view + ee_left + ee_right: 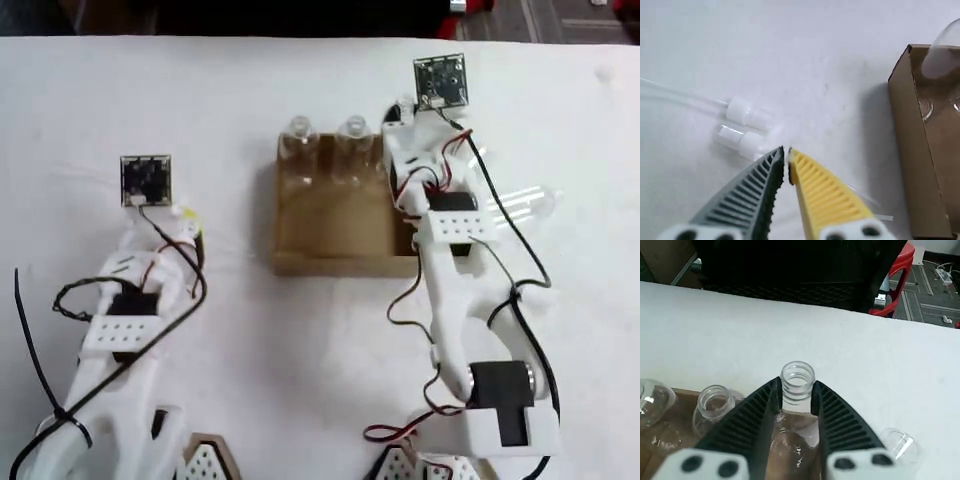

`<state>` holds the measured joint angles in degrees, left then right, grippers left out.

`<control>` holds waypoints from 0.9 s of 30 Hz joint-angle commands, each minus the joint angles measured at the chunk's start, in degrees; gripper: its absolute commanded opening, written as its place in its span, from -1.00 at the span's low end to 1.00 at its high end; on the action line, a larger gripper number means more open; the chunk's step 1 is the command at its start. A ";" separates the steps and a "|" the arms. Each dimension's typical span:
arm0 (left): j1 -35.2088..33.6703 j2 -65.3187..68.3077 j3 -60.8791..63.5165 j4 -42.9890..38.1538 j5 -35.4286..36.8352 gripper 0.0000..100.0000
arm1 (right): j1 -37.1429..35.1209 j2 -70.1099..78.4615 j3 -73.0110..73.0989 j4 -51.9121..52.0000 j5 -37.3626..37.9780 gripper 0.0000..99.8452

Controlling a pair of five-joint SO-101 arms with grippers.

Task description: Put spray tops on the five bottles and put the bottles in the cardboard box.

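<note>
White table (pixel 200 100); bottle (pixel 797 374) neck between jaws of right pincer (pixel 796 386), at cardboard box (pixel 340 265)

White table (pixel 300 90); red chair (pixel 902 262); grey tiled floor (pixel 932 302).

Likely lab: white table (pixel 715 330), red chair (pixel 897 270), floor cables (pixel 942 274).

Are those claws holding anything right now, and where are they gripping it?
The right gripper pinches a clear bottle at its threaded neck. The left gripper is shut with nothing seen in it.
</note>
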<state>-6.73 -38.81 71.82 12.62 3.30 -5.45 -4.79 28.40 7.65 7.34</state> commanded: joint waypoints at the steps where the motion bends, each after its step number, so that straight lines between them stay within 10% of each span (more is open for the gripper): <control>1: 0.66 -0.66 -0.18 -1.41 -0.53 -0.95 | -0.66 0.13 -0.62 -1.63 1.05 -0.97; 27: 0.75 -0.66 -0.18 -1.32 -0.53 -0.95 | -0.75 5.49 -0.53 -6.46 1.05 -0.97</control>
<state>-6.73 -38.81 71.82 12.62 3.30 -5.71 1.01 28.40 2.90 7.78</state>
